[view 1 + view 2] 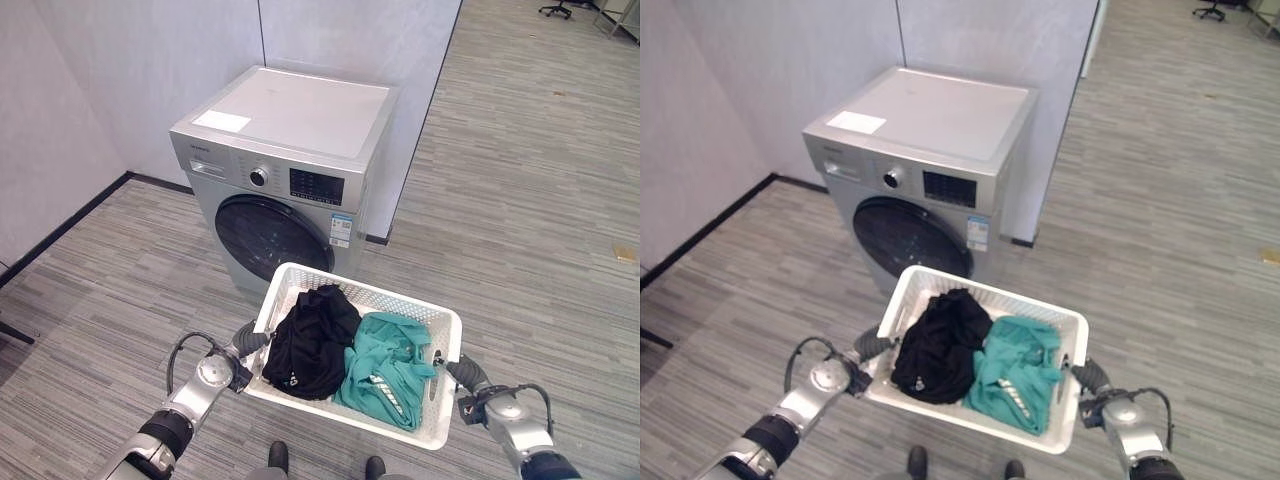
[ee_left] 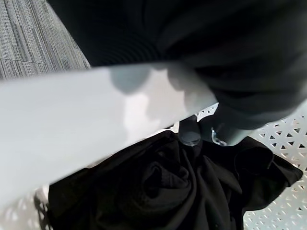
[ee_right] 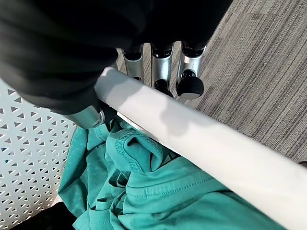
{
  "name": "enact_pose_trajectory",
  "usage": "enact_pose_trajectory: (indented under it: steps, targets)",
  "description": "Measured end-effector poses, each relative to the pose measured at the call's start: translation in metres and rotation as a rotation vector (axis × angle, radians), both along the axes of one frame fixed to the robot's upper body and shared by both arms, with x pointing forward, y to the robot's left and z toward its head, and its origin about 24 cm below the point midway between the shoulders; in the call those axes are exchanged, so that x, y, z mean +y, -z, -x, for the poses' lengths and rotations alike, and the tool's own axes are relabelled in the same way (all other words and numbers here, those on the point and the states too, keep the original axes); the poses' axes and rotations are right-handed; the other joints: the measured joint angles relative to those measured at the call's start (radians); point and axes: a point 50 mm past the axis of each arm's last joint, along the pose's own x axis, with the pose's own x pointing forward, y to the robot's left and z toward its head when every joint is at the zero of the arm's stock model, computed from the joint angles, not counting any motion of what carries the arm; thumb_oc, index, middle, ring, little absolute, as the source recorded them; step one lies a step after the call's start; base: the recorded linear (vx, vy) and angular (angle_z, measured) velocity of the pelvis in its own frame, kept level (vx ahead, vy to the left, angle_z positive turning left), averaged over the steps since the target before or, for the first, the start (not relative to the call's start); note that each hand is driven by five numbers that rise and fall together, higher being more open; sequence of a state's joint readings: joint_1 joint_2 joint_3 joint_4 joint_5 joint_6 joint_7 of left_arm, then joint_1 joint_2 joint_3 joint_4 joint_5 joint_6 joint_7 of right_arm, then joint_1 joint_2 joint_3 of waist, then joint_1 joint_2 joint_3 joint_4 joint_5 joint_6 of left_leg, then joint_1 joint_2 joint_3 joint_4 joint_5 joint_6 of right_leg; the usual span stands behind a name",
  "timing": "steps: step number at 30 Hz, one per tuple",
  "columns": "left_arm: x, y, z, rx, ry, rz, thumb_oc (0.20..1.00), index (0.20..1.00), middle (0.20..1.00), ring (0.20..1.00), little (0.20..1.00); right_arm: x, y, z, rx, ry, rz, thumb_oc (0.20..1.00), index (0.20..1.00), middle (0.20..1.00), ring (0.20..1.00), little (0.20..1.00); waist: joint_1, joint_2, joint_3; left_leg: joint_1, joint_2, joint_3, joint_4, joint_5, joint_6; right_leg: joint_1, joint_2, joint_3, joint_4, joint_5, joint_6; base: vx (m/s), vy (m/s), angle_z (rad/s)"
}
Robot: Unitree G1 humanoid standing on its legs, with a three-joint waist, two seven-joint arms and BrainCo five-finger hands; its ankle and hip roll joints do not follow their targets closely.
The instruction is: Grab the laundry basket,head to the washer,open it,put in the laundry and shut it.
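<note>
Both my hands, left (image 1: 252, 338) and right (image 3: 158, 72), curl round the laundry basket (image 1: 440, 325) rim; washer (image 1: 285, 165) door at 12 o'clock shut, basket could tip, spilling clothes.

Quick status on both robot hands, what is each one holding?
Left robot hand: shut on the laundry basket rim.
Right robot hand: shut on the laundry basket's opposite rim.

Bare floor (image 1: 130, 270) between the held basket (image 1: 300, 277) and the washer's closed door (image 1: 268, 238), walls (image 1: 140, 70) close behind.
</note>
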State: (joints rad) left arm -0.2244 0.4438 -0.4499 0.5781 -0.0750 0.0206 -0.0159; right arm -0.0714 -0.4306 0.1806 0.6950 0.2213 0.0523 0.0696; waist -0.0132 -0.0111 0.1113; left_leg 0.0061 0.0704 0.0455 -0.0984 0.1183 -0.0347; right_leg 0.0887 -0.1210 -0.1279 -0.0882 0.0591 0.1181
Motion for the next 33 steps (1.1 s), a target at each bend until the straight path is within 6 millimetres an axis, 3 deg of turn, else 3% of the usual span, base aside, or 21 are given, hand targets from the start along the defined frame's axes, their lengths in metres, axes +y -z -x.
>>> enact_pose_trajectory:
  steps: [4, 11, 23, 25, 26, 27, 28, 30, 31, 33]
  targets:
    - [0.002, 0.018, 0.022, 0.073, -0.022, -0.02, 0.2, 0.2, 0.2, 0.2, 0.2, 0.007, 0.021, 0.018, 0.115, 0.023, -0.023, 0.2, 0.2, 0.2, 0.2, 0.2, -0.001, 0.003, -0.034, -0.009, -0.001, 0.008, 0.0, -0.004, 0.005, -0.013, -0.002, 0.003, -0.007, -0.002, -0.003, 0.0, -0.005, -0.05]
    - [0.006, 0.026, 0.034, 0.11, -0.042, -0.019, 0.2, 0.2, 0.2, 0.2, 0.2, 0.01, 0.023, 0.023, 0.126, 0.017, -0.026, 0.2, 0.2, 0.2, 0.2, 0.2, -0.001, 0.007, -0.036, -0.008, -0.001, 0.009, 0.0, -0.005, 0.006, -0.012, -0.002, 0.002, -0.007, -0.002, -0.003, 0.0, 0.0, 0.0]
    - [0.008, 0.012, 0.035, 0.031, -0.086, 0.044, 0.2, 0.2, 0.2, 0.2, 0.2, 0.008, -0.002, 0.013, -0.01, -0.004, -0.006, 0.2, 0.2, 0.2, 0.2, 0.2, 0.006, 0.037, -0.045, -0.05, 0.001, -0.012, 0.0, 0.0, 0.0, -0.031, 0.006, -0.025, -0.007, -0.009, -0.003, -0.08, -0.005, 0.07]
    - [0.005, 0.006, 0.031, -0.004, -0.085, 0.06, 0.2, 0.2, 0.2, 0.2, 0.2, 0.004, -0.011, 0.011, -0.059, 0.004, -0.004, 0.2, 0.2, 0.2, 0.2, 0.2, 0.006, 0.042, -0.041, -0.089, 0.002, -0.029, 0.009, 0.018, -0.014, -0.056, 0.011, -0.044, -0.004, -0.003, -0.005, -0.2, 0.038, 0.38]
    - [0.0, -0.003, 0.02, -0.05, -0.067, 0.074, 0.2, 0.2, 0.2, 0.2, 0.2, -0.001, -0.021, 0.009, -0.104, 0.017, 0.004, 0.2, 0.2, 0.2, 0.2, 0.2, -0.003, 0.043, -0.016, -0.128, 0.005, -0.037, 0.032, 0.024, -0.018, -0.067, 0.0, -0.094, 0.0, 0.004, -0.01, -0.09, 0.096, 0.78]
    - [-0.005, -0.007, 0.015, -0.067, -0.06, 0.082, 0.2, 0.2, 0.2, 0.2, 0.2, -0.005, -0.024, 0.008, -0.119, 0.03, 0.012, 0.2, 0.2, 0.2, 0.2, 0.2, -0.005, 0.048, -0.002, -0.15, 0.013, -0.015, 0.038, 0.022, -0.013, -0.065, 0.003, -0.117, 0.002, 0.007, -0.012, -0.05, 0.175, 1.24]
    - [-0.01, -0.014, 0.007, -0.099, -0.046, 0.091, 0.2, 0.2, 0.2, 0.2, 0.2, -0.008, -0.031, 0.008, -0.159, 0.061, 0.014, 0.2, 0.2, 0.2, 0.2, 0.2, -0.025, 0.018, 0.027, -0.165, 0.044, 0.17, 0.082, -0.036, 0.005, -0.055, -0.04, -0.183, 0.001, 0.008, -0.019, 0.05, 0.23, 1.05]
    - [-0.012, -0.019, 0.008, -0.124, -0.038, 0.104, 0.2, 0.2, 0.2, 0.2, 0.2, -0.012, -0.041, 0.006, -0.204, 0.076, 0.017, 0.2, 0.2, 0.2, 0.2, 0.2, -0.034, 0.0, 0.044, -0.156, 0.078, 0.265, 0.152, -0.037, 0.006, -0.051, -0.073, -0.197, 0.002, 0.009, -0.007, 0.06, 0.282, 0.58]
    - [-0.017, -0.024, 0.013, -0.151, -0.023, 0.123, 0.2, 0.2, 0.2, 0.2, 0.2, -0.018, -0.053, 0.005, -0.255, 0.084, 0.034, 0.2, 0.2, 0.2, 0.2, 0.2, -0.031, 0.029, 0.054, -0.112, 0.088, 0.24, 0.134, -0.05, -0.05, -0.047, -0.074, -0.192, 0.002, 0.015, 0.005, 0.12, 0.273, 0.16]
    - [-0.017, -0.037, 0.009, -0.215, -0.007, 0.111, 0.2, 0.2, 0.2, 0.2, 0.2, -0.018, -0.062, 0.007, -0.299, 0.095, 0.033, 0.2, 0.2, 0.2, 0.2, 0.2, -0.034, 0.012, 0.081, -0.095, 0.035, 0.227, 0.123, -0.053, -0.034, -0.017, -0.12, -0.21, 0.002, 0.023, 0.022, 0.11, 0.285, 0.31]
